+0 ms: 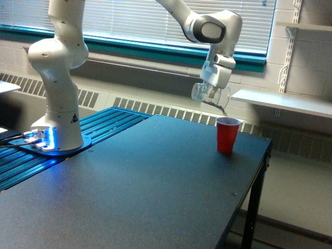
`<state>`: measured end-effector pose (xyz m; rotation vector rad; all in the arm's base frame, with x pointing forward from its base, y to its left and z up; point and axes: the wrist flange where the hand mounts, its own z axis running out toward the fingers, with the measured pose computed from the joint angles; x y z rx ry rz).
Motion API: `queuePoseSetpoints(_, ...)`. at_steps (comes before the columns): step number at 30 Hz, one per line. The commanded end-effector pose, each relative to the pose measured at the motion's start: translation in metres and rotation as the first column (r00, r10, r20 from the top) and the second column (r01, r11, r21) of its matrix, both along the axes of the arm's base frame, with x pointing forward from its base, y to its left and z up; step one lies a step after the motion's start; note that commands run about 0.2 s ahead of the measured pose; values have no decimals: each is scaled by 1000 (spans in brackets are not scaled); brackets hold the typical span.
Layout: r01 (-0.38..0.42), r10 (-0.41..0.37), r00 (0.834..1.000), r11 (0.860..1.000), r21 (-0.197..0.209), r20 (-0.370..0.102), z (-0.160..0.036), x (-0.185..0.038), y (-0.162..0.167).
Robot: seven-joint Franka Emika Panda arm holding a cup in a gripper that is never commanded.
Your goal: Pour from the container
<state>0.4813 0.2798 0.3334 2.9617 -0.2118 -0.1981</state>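
Bench [155, 192] carrying red cup [227, 135] near its far right corner (upright, white-rimmed). End effector [213, 89] hanging above and just left of that cup in the exterior view, clamping shut on the container [209, 95]. Tilting clear container toward the cup, dark contents gathering at its lowered lip.

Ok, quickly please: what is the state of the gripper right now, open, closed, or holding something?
Gripper: closed on the clear cup, which is tilted above the red cup.
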Motion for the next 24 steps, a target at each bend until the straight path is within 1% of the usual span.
queuePoseSetpoints(1,7,-7,1000,1000,-25,-16,4,2,5)
queuePoseSetpoints(6,17,-18,999,999,-41,-40,8,4,6)
queuePoseSetpoints(12,18,-20,998,999,-33,-60,11,8,4)
queuePoseSetpoints(19,28,-28,998,1000,-5,-61,16,9,-2)
queuePoseSetpoints(22,48,-47,998,999,25,-49,17,8,-6)
queuePoseSetpoints(24,50,-49,998,998,32,-42,16,4,-9)
